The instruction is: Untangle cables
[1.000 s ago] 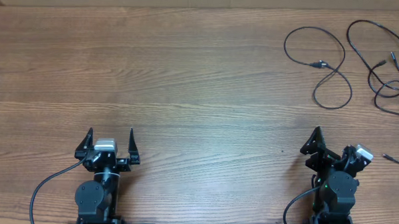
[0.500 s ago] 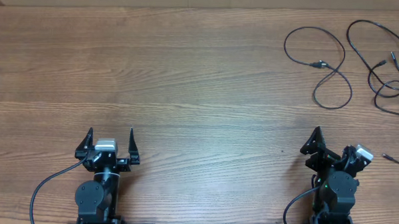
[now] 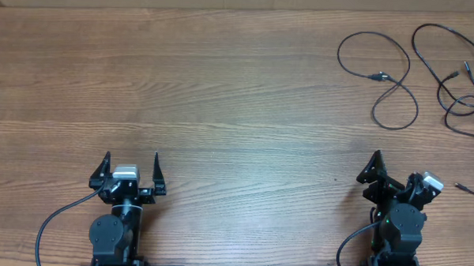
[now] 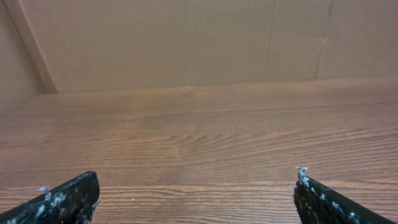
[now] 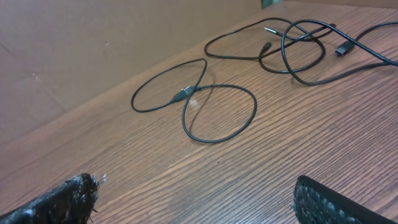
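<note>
Black cables (image 3: pixel 379 76) on a brown wood-grain table (image 3: pixel 222 93), tan cardboard wall (image 4: pixel 155 43)

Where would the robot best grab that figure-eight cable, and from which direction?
Grip the figure-eight cable on its near loop, a single strand clear of the crossing. It lies flat on the table, so the open right pincer should likely come straight down, straddling it.

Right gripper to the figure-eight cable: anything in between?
Nothing. In the right wrist view, only bare table lies between the open right gripper and the figure-eight cable; the overhead view agrees.
</note>
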`<act>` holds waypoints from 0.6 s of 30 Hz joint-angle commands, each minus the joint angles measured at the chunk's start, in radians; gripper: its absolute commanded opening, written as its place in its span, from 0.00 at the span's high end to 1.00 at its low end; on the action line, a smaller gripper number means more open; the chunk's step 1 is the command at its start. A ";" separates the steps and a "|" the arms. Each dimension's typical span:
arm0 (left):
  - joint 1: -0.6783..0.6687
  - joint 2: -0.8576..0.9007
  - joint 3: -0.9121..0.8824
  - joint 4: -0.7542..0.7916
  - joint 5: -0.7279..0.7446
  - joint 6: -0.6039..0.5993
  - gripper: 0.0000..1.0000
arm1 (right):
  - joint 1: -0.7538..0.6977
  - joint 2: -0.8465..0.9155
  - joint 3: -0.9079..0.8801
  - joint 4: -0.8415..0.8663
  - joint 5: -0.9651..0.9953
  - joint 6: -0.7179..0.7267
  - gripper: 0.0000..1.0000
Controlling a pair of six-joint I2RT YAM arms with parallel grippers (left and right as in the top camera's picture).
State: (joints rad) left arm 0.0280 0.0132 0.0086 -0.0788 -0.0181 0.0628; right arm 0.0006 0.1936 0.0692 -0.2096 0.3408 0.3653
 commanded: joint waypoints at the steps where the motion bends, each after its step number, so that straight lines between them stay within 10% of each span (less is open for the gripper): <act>1: 0.007 -0.009 -0.004 0.001 0.009 0.020 0.01 | -0.002 -0.041 -0.004 0.010 0.005 -0.003 0.00; 18: 0.007 -0.009 -0.004 0.001 0.009 0.020 0.01 | -0.001 -0.192 -0.013 0.360 -0.286 0.084 0.00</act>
State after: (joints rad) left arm 0.0280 0.0132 0.0086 -0.0788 -0.0181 0.0628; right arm 0.0006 0.0109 0.0643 0.1394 0.1112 0.4408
